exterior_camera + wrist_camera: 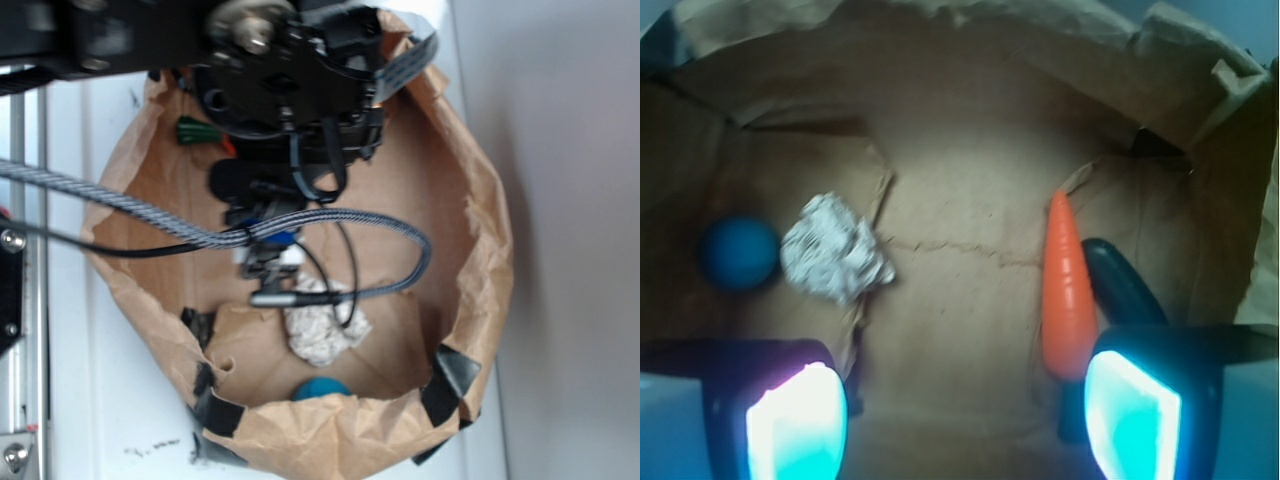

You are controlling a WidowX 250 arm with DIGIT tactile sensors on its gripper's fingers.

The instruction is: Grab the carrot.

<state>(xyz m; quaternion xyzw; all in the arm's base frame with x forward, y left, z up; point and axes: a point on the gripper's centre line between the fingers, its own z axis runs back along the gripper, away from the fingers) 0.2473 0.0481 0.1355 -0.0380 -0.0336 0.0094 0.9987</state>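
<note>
At the bottom of the wrist view we see the tool [965, 415] with its two fingers spread wide, one glowing pad [798, 425] at lower left and the other at lower right, nothing between them. Just above the lower-right finger lies the carrot [1068, 295], glossy orange, its thick end close to that finger and its pointed tip aimed toward the top of the frame. It rests on the brown paper floor, right of centre. Touching its right side, or very nearly, is a dark green elongated toy [1122, 285] that slants away to the lower right, partly hidden behind the finger.

Further in, at middle left, we see a crumpled ball of white paper, and just left of it a blue ball [738, 253]; whether the two touch we cannot tell. Beyond them rise the creased walls of the paper bag [970, 60] that holds everything.

In the exterior view the black arm [290, 90] fills the upper centre and covers part of the bag's floor. A braided cable [130, 205] crosses from the left edge. The crumpled paper and the blue ball show near the bottom rim, and a green stub with a bit of orange peeks out at upper left beside the arm. The bag stands on a white tabletop [90, 420].
</note>
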